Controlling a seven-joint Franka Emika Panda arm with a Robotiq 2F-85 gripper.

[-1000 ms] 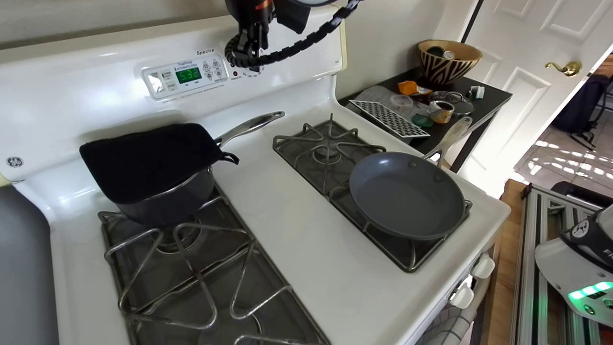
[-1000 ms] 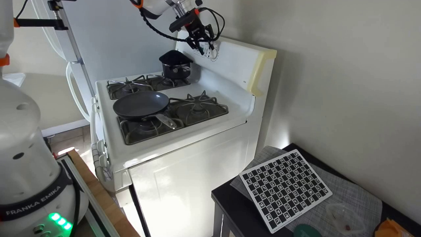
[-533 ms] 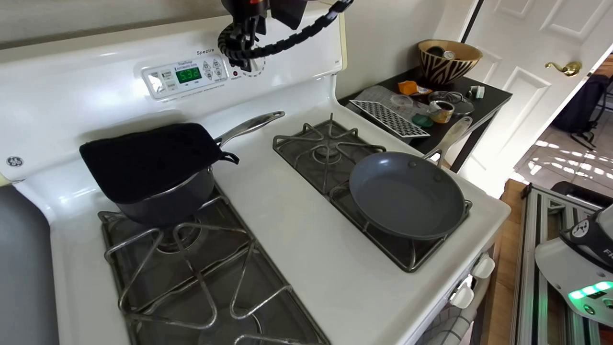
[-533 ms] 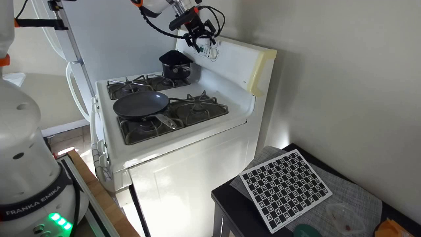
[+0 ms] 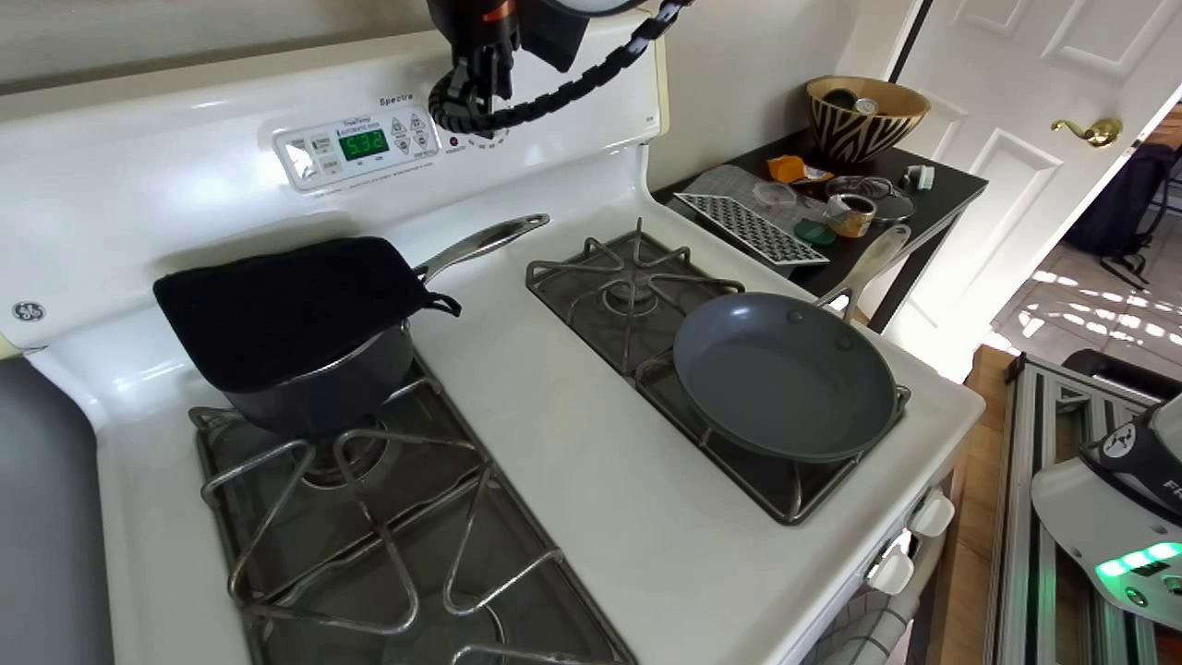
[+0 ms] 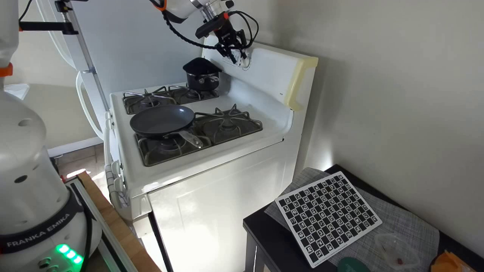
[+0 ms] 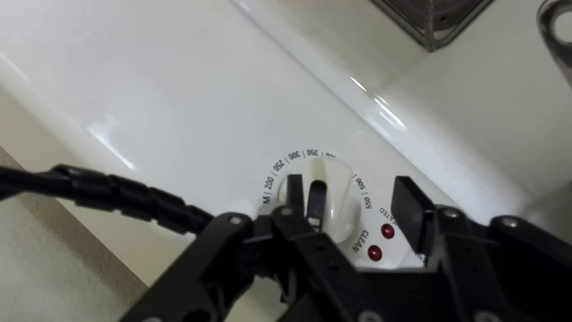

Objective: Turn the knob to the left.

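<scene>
In an exterior view, a black two-fingered robot hand (image 6: 239, 58) is hanging at top centre, about as high as half a second ago and partly covering the round white knob (image 6: 246, 63) on the glossy white stove back panel (image 6: 274, 71). In an exterior view, the ribbed black cable (image 5: 563, 100) and hand are now mostly hiding that knob, upper centre. In the wrist view, the fingers (image 7: 409, 210) are standing wide apart at lower centre, the knob's raised ridge (image 7: 337, 192) showing between them; whether they are touching it, I cannot tell. The hand is probably lining up, the left turn still awaiting a grip.
</scene>
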